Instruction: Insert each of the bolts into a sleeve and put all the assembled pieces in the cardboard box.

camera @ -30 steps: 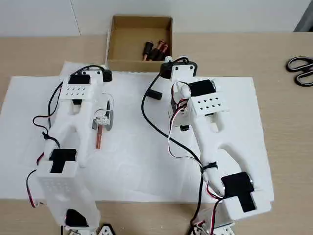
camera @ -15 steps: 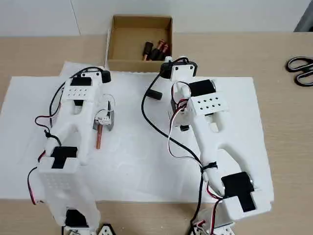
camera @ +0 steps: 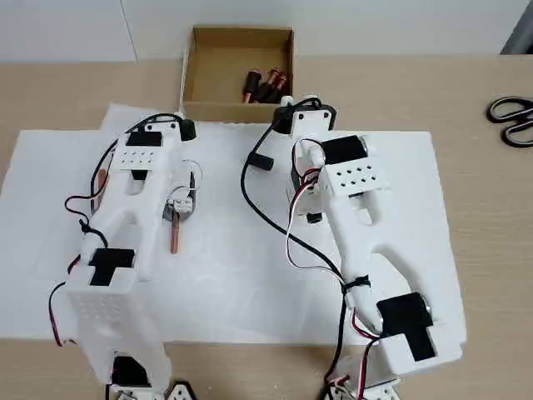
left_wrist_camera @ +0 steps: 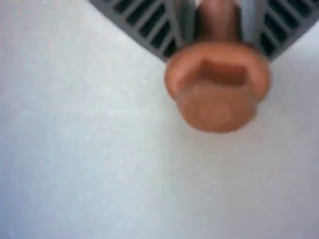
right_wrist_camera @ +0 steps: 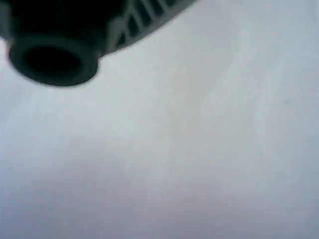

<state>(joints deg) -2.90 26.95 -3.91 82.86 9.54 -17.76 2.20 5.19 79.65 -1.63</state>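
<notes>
Left gripper [camera: 177, 206] pinched bolt [left_wrist_camera: 217, 87] by its shank over the mat [camera: 233, 283]; right gripper [camera: 310, 200] clamped sleeve [right_wrist_camera: 52, 59] — the two well apart. Risk: a tilted bolt could miss the bore — then slip out.

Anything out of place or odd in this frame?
Nothing stands out: left gripper holds a bolt, right gripper a sleeve, assembled pieces lie in the box. Scissors lie off to one side.

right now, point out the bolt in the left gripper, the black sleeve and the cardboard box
bolt [left_wrist_camera: 217, 89]: left wrist view, on its round head
sleeve [right_wrist_camera: 55, 78]: right wrist view, on the rim of its open end
cardboard box [camera: 218, 71]: high view, on its bare floor
</notes>
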